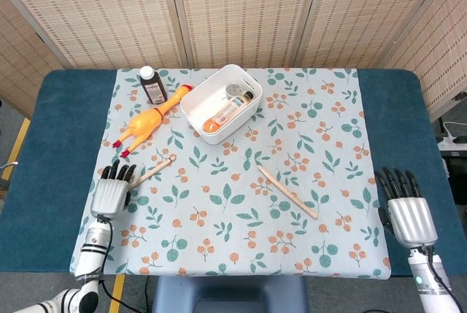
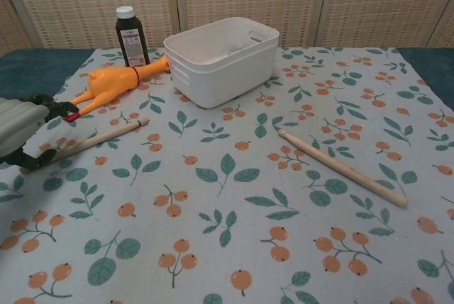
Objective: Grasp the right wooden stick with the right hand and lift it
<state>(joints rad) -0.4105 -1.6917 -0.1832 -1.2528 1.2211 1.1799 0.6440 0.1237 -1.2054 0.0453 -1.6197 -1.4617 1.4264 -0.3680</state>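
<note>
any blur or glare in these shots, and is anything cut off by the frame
Head view: even, soft light, no glare, everything sharp; the right hand sits whole near the lower right corner. Chest view: the left hand is close to the lens, slightly soft and cropped by the left edge; the right wooden stick is crisp with only a faint shadow, and the right hand is out of frame.

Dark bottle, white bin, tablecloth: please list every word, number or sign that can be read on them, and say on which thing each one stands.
No text can be read in either view.
Dark bottle: it has a label, too small and blurred to read.
Items in the white bin: an orange tube and a round tin carry print, too small to read.
Tablecloth: leaf and berry pattern only, no writing.
Rubber chicken and both wooden sticks: no markings visible.
</note>
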